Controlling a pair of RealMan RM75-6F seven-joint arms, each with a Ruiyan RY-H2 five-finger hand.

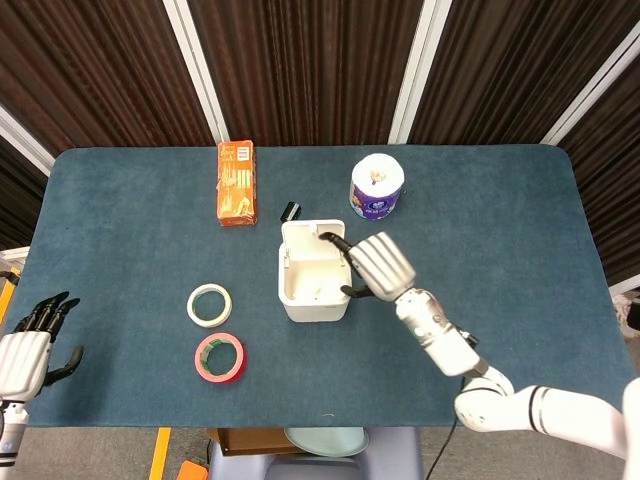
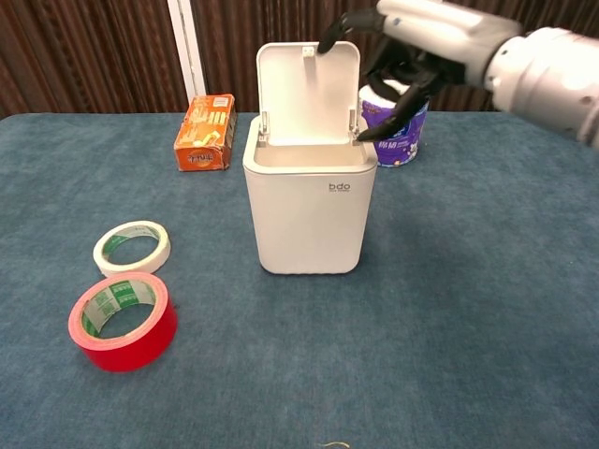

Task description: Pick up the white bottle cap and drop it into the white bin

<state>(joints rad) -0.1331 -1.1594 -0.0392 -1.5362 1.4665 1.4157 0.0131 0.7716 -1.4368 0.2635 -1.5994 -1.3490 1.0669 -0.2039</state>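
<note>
The white bin (image 1: 300, 310) stands mid-table with its lid (image 2: 309, 92) tipped up and back. My right hand (image 1: 378, 265) hovers at the bin's right rim with its fingers (image 2: 337, 26) spread and nothing between them. The white bottle cap is not in the hand. A small pale speck lies on the bin's floor in the head view, and I cannot tell whether it is the cap. The chest view shows the bin's front wall (image 2: 311, 220) and the same right hand (image 2: 412, 42) above its right rear corner. My left hand (image 1: 25, 340) rests open at the table's near left edge.
An orange box (image 1: 237, 182) lies behind the bin to the left. A purple-wrapped paper roll (image 1: 377, 186) stands behind it to the right. A white tape ring (image 1: 210, 305) and a red tape roll (image 1: 219, 357) lie left of the bin. A small black object (image 1: 291, 211) sits just behind the lid.
</note>
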